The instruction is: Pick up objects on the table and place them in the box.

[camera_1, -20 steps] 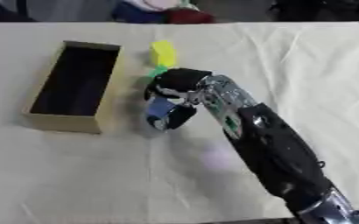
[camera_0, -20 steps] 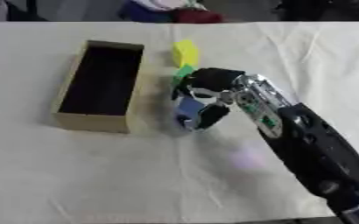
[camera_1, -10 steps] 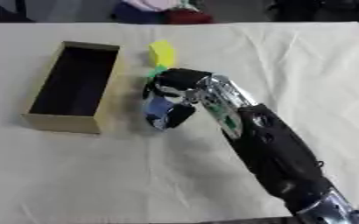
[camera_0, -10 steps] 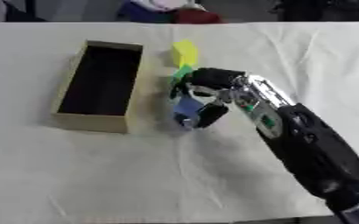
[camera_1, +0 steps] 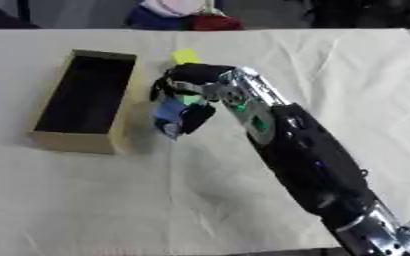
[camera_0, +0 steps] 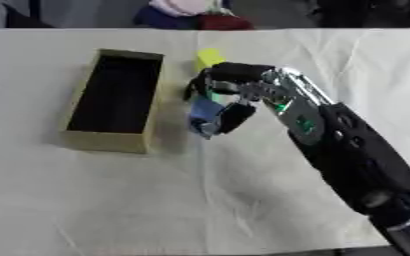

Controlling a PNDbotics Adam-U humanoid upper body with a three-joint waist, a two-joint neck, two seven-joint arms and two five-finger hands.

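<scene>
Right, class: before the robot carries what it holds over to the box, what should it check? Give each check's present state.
1. Right hand curled round the blue object: ok.
2. Blue object clear of the table: cannot tell.
3. Box open on top, on the hand's left: ok.
4. Inside of the box free: cannot tell, it is dark.
5. Yellow object behind the hand, out of the path to the box: ok.
6. Left hand out of the way: ok, not in view.

The right hand [camera_0: 230, 95] covered most of the blue object [camera_0: 205, 111], its shape unreadable. Behind the hand, the yellow block [camera_0: 209, 56] showed only its top. Beyond the box [camera_0: 114, 100], bundled cloth [camera_0: 184, 10] was cropped by the edge.
</scene>
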